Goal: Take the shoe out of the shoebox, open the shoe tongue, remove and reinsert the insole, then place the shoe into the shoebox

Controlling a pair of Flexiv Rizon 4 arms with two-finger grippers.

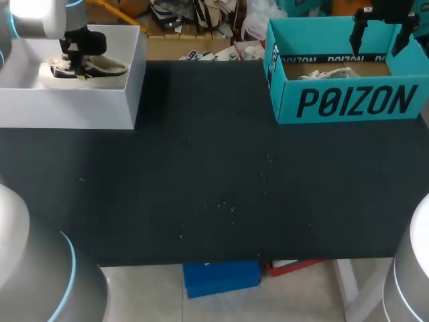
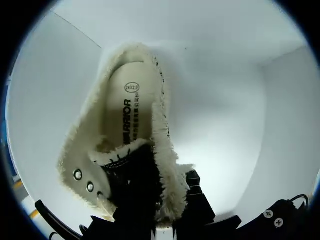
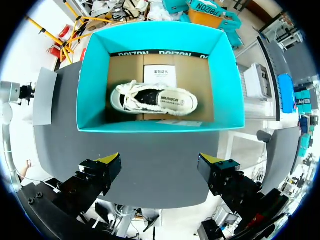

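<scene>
In the white cardboard shoebox [image 1: 67,107], my left gripper is closing on the cream fleece-lined shoe [image 2: 132,115]. My right gripper [image 3: 160,159] is spread wide, above the teal cardboard shoebox [image 3: 92,75] holding a white canvas sneaker [image 3: 152,97].

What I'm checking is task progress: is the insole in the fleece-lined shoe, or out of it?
In. The left wrist view shows the insole lying flat inside the fleece-lined shoe, printed side up.

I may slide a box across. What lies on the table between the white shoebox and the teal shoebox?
Nothing but a few pale specks: the head view shows bare black tabletop between the white shoebox and the teal shoebox.
</scene>
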